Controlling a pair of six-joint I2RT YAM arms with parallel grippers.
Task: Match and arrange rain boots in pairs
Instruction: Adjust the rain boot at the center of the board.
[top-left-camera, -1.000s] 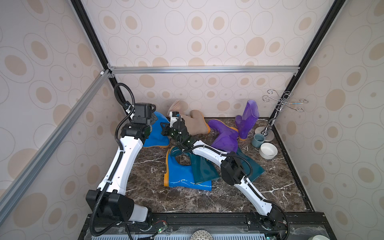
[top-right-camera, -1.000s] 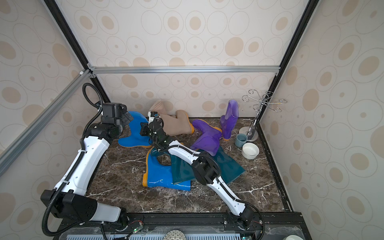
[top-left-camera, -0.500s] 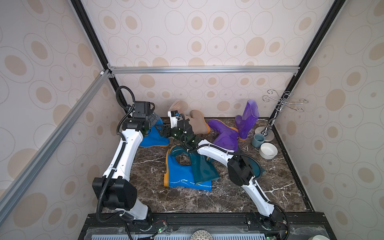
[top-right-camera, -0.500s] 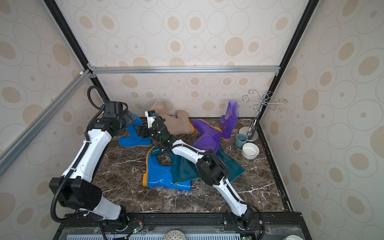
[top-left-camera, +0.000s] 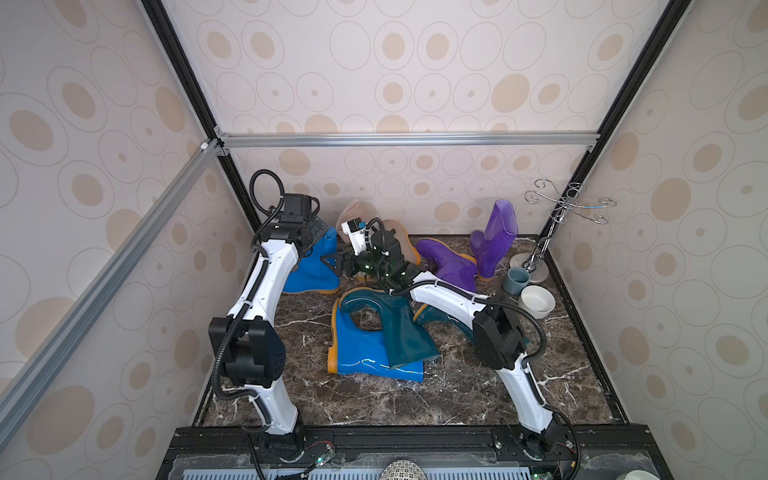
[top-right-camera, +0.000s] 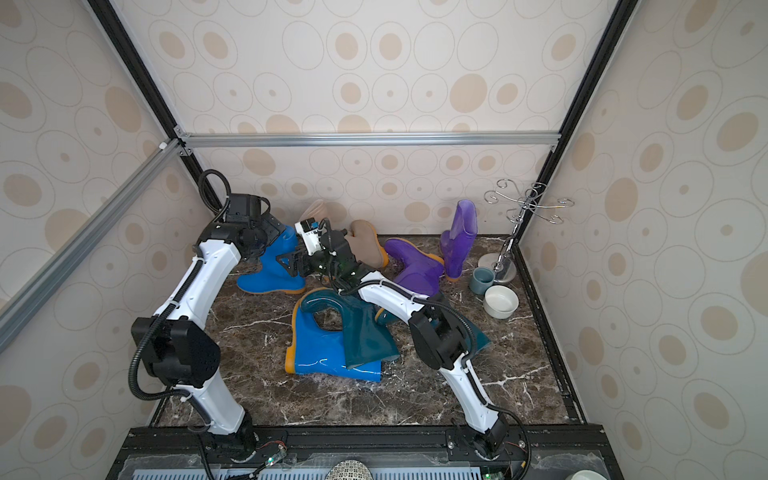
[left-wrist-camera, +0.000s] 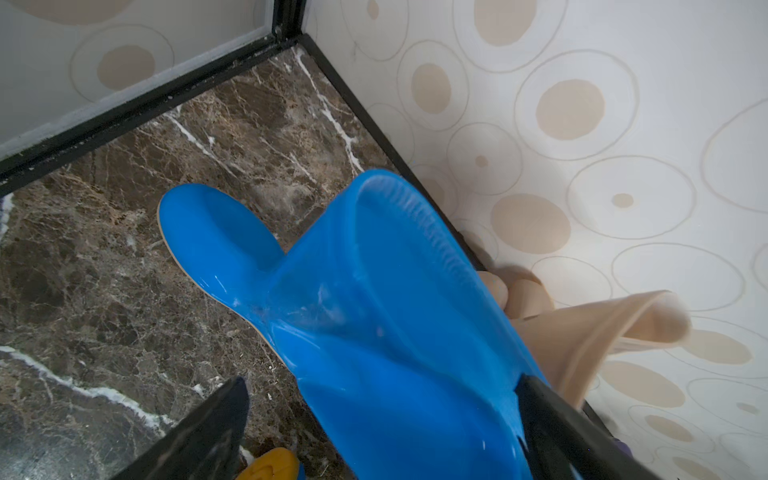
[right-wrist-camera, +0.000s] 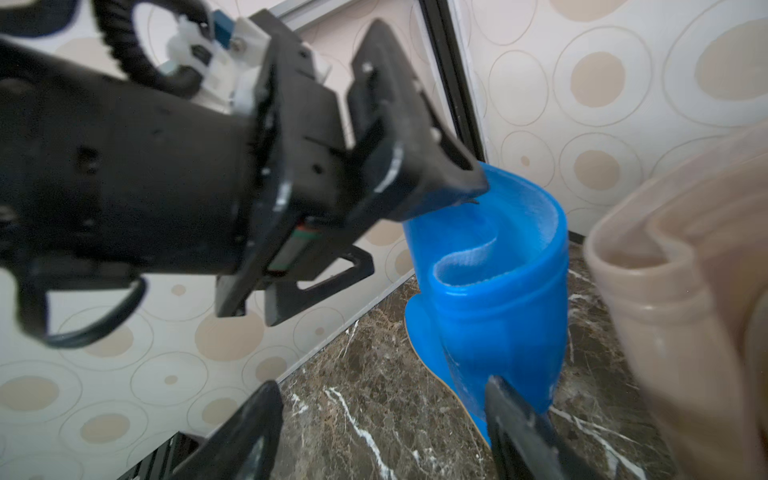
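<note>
Because the upright blue boot (left-wrist-camera: 395, 332) beside the beige boot (left-wrist-camera: 582, 332) looks soft and slippery, pinch its collar; left gripper (left-wrist-camera: 384, 382) and right gripper (right-wrist-camera: 382, 384) gape wide, empty.

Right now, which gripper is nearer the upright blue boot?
Left, narrowly. The left gripper straddles the top of the upright blue boot, with one finger at its rim. The right gripper is open beside the shaft; whether it touches is unclear.
</note>
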